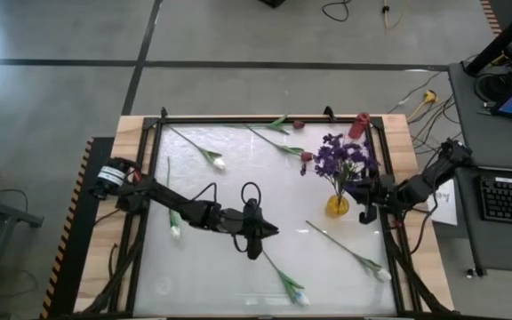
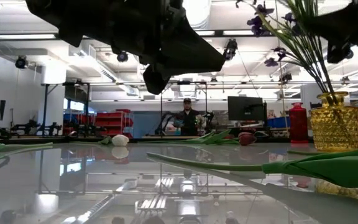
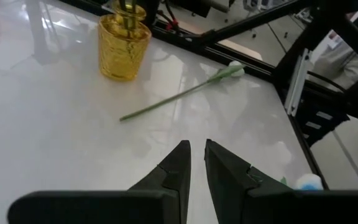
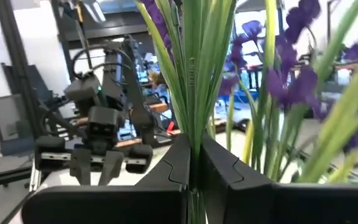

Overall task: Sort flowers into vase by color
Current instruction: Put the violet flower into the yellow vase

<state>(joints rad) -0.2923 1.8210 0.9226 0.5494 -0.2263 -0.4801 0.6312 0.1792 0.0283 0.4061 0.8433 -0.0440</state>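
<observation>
R gripper (image 1: 364,197) sits mid-right of the high view, just beside the yellow vase (image 1: 338,206), jaws clamped shut on the purple flower stems (image 4: 194,93) where they rise out of the vase neck. Looks like it's steadying or seating the bunch; purple blossoms (image 1: 340,158) spread above the vase toward frame top. R arm comes in low from the right table edge, elbow bent, wrist pointing left at the vase.

L gripper (image 1: 254,233) is center of the high view, over bare white tabletop (image 1: 238,178). Fingers nearly together w/ only a thin slit between, nothing in them per the L wrist view. L arm stretches from the left edge diagonally toward center, wrist angled down-right, hanging above the surface in the low view. Prob. lining up on the next flower.

Rest of the flowers lie loose, unsorted:
- white tulip (image 1: 218,163) upper-left
- white tulip (image 1: 175,230) left, beside L arm
- white tulip (image 1: 300,296) bottom center, nearest the L gripper
- white tulip (image 1: 381,275) lower right
- dark red bud (image 1: 307,156) just left of the purple bunch
- dark red bud (image 1: 298,124) at the top edge

Red vase (image 1: 359,125) upper right, empty as far as I can tell. So purple seems done, white + red not yet.
</observation>
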